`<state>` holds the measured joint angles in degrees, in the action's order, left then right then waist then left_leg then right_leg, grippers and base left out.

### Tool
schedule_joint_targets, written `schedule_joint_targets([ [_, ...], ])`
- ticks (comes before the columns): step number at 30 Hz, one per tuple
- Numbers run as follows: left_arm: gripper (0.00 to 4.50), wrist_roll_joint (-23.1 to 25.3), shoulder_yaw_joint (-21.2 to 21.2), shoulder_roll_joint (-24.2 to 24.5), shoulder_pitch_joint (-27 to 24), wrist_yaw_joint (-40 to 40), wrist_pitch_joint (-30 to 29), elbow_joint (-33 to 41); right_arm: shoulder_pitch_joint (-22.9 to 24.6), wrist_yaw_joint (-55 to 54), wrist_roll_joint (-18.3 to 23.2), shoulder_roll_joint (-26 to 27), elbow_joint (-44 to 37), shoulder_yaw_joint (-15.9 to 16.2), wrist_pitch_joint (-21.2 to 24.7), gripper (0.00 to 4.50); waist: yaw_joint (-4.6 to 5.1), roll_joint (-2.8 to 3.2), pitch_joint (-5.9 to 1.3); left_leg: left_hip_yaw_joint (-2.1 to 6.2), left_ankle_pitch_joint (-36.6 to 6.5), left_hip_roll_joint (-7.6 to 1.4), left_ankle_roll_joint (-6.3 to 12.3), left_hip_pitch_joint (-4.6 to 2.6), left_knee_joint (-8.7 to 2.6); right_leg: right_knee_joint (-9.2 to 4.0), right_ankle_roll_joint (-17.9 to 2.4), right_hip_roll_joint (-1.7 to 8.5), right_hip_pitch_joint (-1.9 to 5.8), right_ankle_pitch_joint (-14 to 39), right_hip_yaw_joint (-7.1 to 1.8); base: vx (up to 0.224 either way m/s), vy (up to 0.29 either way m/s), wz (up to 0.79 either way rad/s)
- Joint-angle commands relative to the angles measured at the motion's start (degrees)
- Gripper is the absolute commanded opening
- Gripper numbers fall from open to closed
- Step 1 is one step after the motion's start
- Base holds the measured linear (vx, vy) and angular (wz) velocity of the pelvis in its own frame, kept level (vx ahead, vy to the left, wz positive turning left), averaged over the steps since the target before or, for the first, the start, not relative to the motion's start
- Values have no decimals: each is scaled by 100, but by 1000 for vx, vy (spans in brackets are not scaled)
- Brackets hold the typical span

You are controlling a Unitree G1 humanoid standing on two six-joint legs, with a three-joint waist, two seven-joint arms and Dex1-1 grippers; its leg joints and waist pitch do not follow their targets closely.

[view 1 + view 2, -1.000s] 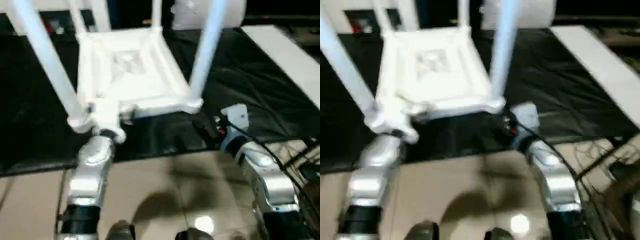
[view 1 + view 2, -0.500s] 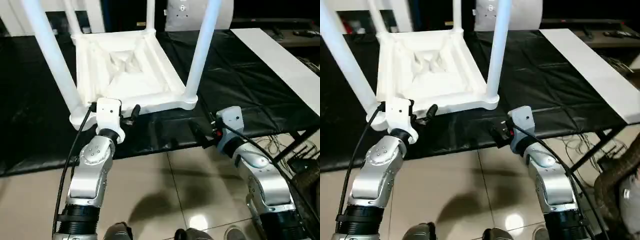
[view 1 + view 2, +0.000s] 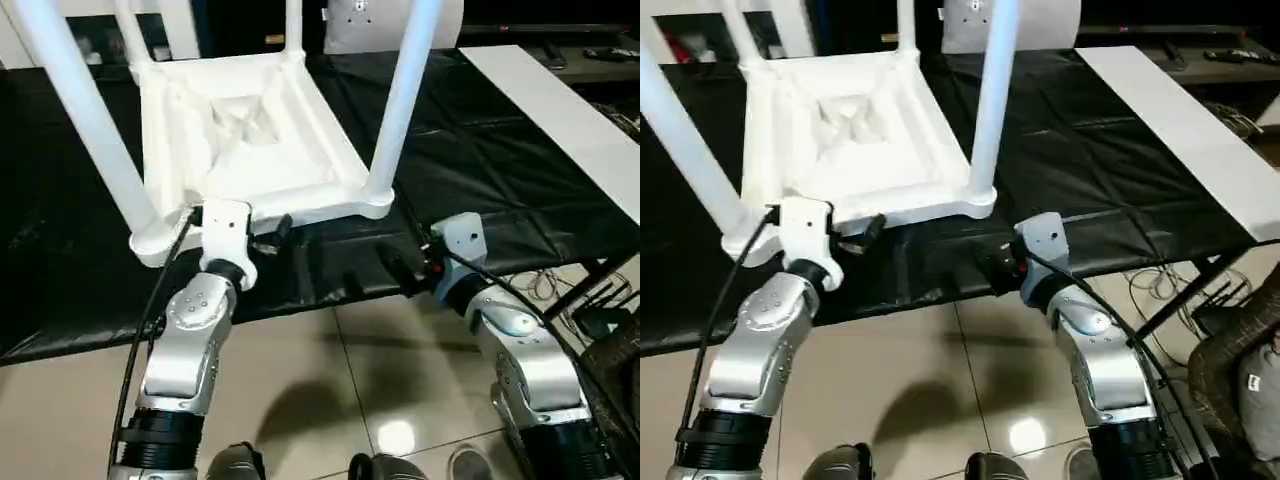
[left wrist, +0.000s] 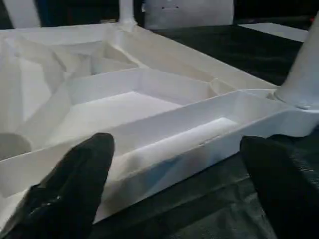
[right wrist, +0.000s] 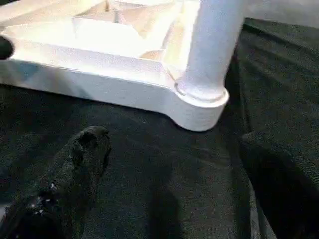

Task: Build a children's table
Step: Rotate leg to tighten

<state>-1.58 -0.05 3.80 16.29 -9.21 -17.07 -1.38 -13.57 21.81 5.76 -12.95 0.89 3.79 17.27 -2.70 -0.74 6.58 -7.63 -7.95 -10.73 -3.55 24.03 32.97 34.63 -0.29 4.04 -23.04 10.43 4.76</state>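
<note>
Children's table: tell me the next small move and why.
Probably draw both arms back a little. The children's table lies upside down on the black cloth with all four legs standing in their corner sockets. The left gripper is open at the near rim, holding nothing; the right gripper is open beside the near right leg.

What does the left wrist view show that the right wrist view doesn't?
Left wrist alone: the open left gripper, whose fingers straddle the near rim. Right wrist alone: the open right gripper short of a leg. Both: the upside-down white table on a black cloth, its ribbed underside and a leg seated in its corner socket.
</note>
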Motion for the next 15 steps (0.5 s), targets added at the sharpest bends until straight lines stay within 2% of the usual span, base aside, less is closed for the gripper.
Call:
schedule_joint_targets([
  [1,448,-23,-15,5,-39,-18,-46,79,-45,70,-86,-29,36,85,-40,450,-37,19,-433,179,-1368,-7,1028,43,-365,-464,-1100,493,416,1392,29,-26,-8,38],
  [2,448,-32,-15,3,-47,-21,-58,90,-41,77,-88,-31,43,94,-56,450,-21,56,-443,261,-1090,-4,1234,76,-314,-459,-1333,549,478,1164,104,-9,-12,55],
  [3,448,-38,-17,2,-51,-21,-66,98,-39,70,-82,-25,48,85,-55,450,-41,100,-437,340,-1044,19,1287,105,-322,-437,-1364,507,500,1178,206,-24,-13,48],
  [4,448,-38,-17,2,-51,-21,-66,98,-39,70,-82,-25,48,85,-55,450,-16,89,-409,391,-1111,36,1296,138,-333,-427,-1368,495,495,1213,235,-24,-13,48],
  [5,448,-50,-20,4,-53,-22,-74,105,-38,69,-79,-25,50,81,-57,450,-39,146,-390,463,-1591,24,1129,110,-364,-410,-1320,489,532,1606,312,-28,-5,50],
  [6,448,-61,-22,5,-53,-23,-83,109,-39,71,-80,-26,52,79,-63,450,-13,152,-329,527,-2426,32,763,162,-419,-415,-1166,506,591,2270,336,-28,12,40],
  [7,448,-78,-22,8,-54,-29,-95,120,-41,79,-80,-26,60,73,-74,450,-34,190,-302,542,-2936,47,488,174,-460,-422,-1028,514,640,2718,353,-28,12,40],
  [8,448,-83,-21,8,-55,-32,-99,126,-41,81,-78,-24,65,71,-78,450,-73,181,-256,562,-3833,105,18,180,-526,-437,-789,533,683,3490,342,-25,12,38],
  [9,448,-92,-22,7,-58,-40,-105,132,-37,61,-59,-18,74,63,-109,450,-3,153,-302,414,-4321,-152,-330,-404,-285,-627,-669,547,309,3975,116,-51,-2,36],
  [10,448,-94,-22,6,-58,-43,-106,133,-34,51,-52,-14,77,57,-123,450,20,72,-217,411,-4526,-146,-398,-561,-170,-798,-621,586,224,4311,199,-51,-2,36],
  [11,448,-99,-22,5,-58,-45,-107,133,-32,45,-41,-11,81,54,-125,450,30,136,-80,322,-4739,-95,-527,-698,-135,-1010,-339,431,192,4654,477,0,0,0],
  [12,448,-99,-21,5,-58,-45,-108,133,-32,45,-40,-11,81,54,-124,450,11,274,-62,260,-5494,-269,-590,-298,-723,-384,-277,160,681,3810,564,0,0,0],
  [13,448,-109,-20,2,-57,-44,-113,134,-34,52,-43,-10,86,53,-115,450,-136,310,-184,197,-5740,-270,-577,-16,-964,497,-306,32,1121,2618,345,0,0,0],
  [14,448,-114,-21,2,-55,-45,-116,134,-38,56,-44,-10,90,51,-110,450,-303,254,-226,-15,-5433,-255,-400,-188,-1015,551,-218,-38,963,2007,159,0,0,0],
  [15,448,-116,-22,2,-52,-47,-117,132,-43,62,-41,-9,98,50,-108,450,-101,-132,-213,0,-4232,-100,-204,-678,-292,-523,-488,559,452,4233,-242,90,-65,10],
])
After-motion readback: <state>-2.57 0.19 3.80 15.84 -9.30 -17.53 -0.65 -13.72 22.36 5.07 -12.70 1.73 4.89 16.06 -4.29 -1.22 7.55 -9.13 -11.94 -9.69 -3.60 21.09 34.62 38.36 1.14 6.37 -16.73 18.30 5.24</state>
